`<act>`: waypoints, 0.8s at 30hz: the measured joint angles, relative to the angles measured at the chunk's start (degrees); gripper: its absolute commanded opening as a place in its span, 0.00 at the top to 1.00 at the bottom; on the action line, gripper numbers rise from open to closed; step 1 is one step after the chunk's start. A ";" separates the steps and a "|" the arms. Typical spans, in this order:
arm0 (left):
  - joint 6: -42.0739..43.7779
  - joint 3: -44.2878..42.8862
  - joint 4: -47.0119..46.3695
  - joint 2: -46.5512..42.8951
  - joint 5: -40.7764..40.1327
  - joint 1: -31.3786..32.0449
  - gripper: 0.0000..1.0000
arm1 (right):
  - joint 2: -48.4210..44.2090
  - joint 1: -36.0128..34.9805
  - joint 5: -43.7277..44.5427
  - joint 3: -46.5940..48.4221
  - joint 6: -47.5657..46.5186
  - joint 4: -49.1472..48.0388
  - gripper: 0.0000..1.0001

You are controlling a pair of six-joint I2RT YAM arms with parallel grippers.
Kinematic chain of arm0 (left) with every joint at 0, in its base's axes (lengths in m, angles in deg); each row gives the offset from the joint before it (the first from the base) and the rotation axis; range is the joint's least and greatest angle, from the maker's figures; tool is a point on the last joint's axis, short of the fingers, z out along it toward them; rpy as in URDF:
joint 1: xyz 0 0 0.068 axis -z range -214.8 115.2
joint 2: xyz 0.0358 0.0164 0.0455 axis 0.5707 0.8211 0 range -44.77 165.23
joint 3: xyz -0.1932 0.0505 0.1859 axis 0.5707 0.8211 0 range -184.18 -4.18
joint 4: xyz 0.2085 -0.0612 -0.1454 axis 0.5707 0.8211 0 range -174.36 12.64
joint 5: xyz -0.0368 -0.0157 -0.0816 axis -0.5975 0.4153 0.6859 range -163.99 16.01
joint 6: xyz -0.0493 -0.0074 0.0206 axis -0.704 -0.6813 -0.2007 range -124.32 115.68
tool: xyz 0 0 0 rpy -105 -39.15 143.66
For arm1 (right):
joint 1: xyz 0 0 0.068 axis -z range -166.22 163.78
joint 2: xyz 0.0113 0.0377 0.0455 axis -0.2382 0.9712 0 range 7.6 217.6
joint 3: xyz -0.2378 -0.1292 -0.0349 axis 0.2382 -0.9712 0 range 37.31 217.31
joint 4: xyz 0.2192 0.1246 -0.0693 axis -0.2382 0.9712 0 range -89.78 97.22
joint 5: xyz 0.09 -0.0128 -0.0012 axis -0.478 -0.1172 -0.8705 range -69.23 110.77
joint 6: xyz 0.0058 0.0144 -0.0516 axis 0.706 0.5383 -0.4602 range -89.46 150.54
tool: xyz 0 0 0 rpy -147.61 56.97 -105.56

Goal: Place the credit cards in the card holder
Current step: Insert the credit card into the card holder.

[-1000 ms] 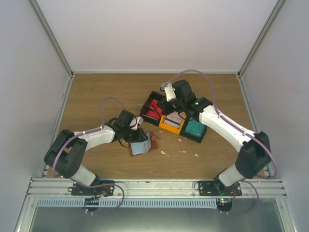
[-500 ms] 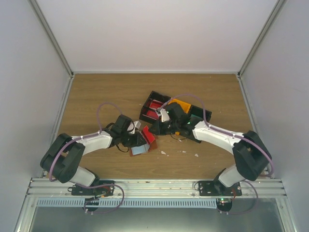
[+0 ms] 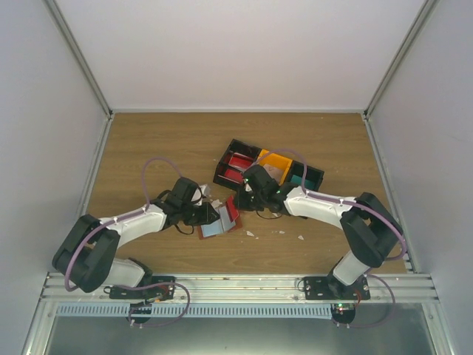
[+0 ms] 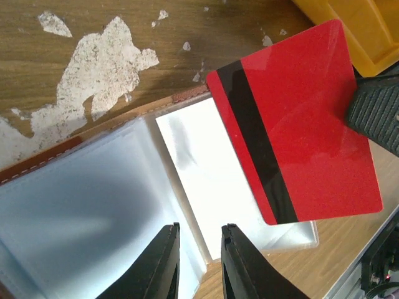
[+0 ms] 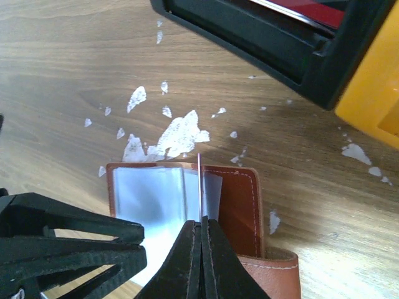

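Observation:
The card holder (image 3: 215,229) lies open on the wood, brown leather (image 5: 242,205) with clear pale sleeves (image 4: 93,205). My right gripper (image 5: 201,219) is shut on a red credit card (image 4: 299,124), seen edge-on (image 5: 199,184) in the right wrist view. The card hangs over the sleeves at the holder's right half, with my right gripper (image 3: 242,200) just behind it. My left gripper (image 4: 201,225) hovers low over the sleeves, jaws a narrow gap apart, a sleeve fold running between them untouched. In the top view my left gripper (image 3: 212,216) is at the holder's left side.
The black-and-orange bin tray (image 3: 222,167) stands just behind the holder, more red cards (image 3: 238,161) in its left compartment. Its black wall (image 5: 268,37) and orange corner (image 4: 355,25) are close to both grippers. White scraps (image 5: 177,134) dot the wood (image 3: 277,231).
My right arm has swung from over the tray down and left to the holder, carrying the red card. My left gripper has shifted slightly left and the sleeves lie flatter.

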 measured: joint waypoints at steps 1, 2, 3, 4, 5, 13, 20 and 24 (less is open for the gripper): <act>-0.09 0.22 -0.09 -0.13 0.07 0.00 0.74 | 0.17 0.00 0.55 0.00 -0.26 0.09 1.00; -0.28 0.50 -0.44 -0.15 0.20 0.00 0.73 | 0.31 0.02 0.79 -0.11 -0.50 0.07 1.00; -0.46 0.76 -0.76 -0.15 0.37 -0.02 0.72 | 0.31 0.02 0.87 -0.42 -0.85 -0.33 1.00; -0.68 1.03 -1.05 -0.15 0.76 -0.11 0.71 | 0.31 0.07 0.85 -0.81 -1.05 -0.94 1.00; -0.87 1.25 -1.33 -0.07 1.27 -0.24 0.70 | 0.31 0.07 0.68 -1.16 -1.31 -1.53 0.99; -4.59 2.38 -8.70 4.22 7.91 -0.33 0.69 | 0.35 0.13 -3.02 -2.47 -2.67 -5.99 1.00; -7.52 2.67 -11.89 8.24 10.47 -0.35 0.75 | 1.99 0.28 -5.38 -2.47 -3.82 -7.65 0.98; -7.87 1.49 -11.52 10.23 10.58 -0.35 0.77 | 3.13 0.33 -6.67 -2.47 -5.05 -7.56 0.92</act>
